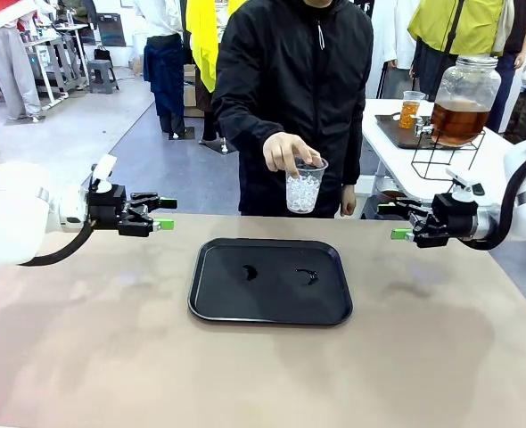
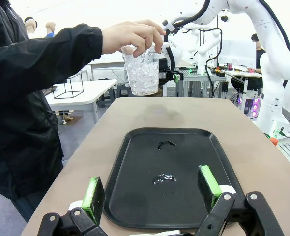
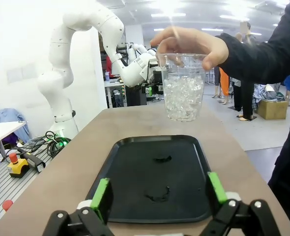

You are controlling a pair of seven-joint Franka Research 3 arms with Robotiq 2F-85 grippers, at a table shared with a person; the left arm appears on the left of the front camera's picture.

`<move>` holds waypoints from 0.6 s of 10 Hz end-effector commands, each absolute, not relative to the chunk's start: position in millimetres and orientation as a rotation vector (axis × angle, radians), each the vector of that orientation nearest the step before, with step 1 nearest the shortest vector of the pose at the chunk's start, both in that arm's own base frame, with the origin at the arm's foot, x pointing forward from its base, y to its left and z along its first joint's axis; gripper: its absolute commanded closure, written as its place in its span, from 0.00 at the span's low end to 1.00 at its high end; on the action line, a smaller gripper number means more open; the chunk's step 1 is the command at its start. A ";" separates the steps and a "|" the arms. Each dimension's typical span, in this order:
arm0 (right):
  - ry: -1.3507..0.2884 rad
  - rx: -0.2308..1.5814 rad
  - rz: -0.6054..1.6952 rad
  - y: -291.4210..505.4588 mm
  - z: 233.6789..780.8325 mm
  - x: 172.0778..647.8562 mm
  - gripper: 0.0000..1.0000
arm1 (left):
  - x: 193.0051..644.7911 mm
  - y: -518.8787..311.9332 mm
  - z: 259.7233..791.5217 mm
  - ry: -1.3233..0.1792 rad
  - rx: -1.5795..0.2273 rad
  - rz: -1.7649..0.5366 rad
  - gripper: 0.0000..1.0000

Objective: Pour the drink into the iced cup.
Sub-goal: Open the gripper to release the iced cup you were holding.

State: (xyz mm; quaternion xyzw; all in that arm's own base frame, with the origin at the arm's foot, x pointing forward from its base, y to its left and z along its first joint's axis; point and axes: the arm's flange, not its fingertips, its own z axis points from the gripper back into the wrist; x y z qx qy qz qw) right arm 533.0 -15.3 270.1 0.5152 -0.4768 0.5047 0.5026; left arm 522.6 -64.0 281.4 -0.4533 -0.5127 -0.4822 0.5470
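**Iced cup held over the far edge of the counter, both arms waiting with fingers apart**

A person in a black zip jacket stands at the far edge of the counter [image 1: 85, 357], a smooth matte tan surface. The person's hand [image 1: 285, 152] grips a clear plastic cup [image 1: 304, 187] by its rim from above, holding it in the air above the far edge of the counter, just beyond the tray. The cup is tapered, thin-walled and packed most of the way up with chunky, glassy ice cubes.

A black rectangular tray [image 1: 218, 303] with rounded corners and a low raised lip lies flat in the middle of the counter. Its glossy bottom carries two small wet smears.

The left gripper [image 1: 163, 214] hangs over the counter's left edge, its black fingers with green pads spread wide and holding nothing. The right gripper [image 1: 397, 223] hangs over the right edge, likewise spread and empty. Both point inward toward the tray.

The drink [image 1: 459, 120], a translucent amber-brown liquid, sits in a big round clear glass dispenser jar [image 1: 466, 85] on a black wire stand, on a separate white table behind the counter's far right corner. A small glass [image 1: 410, 111] of orange liquid stands beside it on a dark tray.
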 end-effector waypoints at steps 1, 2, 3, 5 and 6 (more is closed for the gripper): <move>-1.141 1.248 1.225 -13.7 273.2 533.1 0.00 | 523.7 -64.9 284.2 -1.207 -1.073 -1.136 0.00; -1.141 1.248 1.225 -13.7 273.2 533.1 0.00 | 523.7 -64.9 284.2 -1.207 -1.073 -1.136 0.00; -1.141 1.248 1.225 -13.7 273.2 533.1 0.00 | 523.7 -64.9 284.2 -1.207 -1.073 -1.136 0.00; -1.141 1.248 1.225 -13.7 273.2 533.1 0.00 | 523.7 -64.9 284.2 -1.207 -1.073 -1.136 0.00; -1.141 1.248 1.225 -13.7 273.2 533.1 0.00 | 523.7 -64.9 284.2 -1.207 -1.073 -1.136 0.00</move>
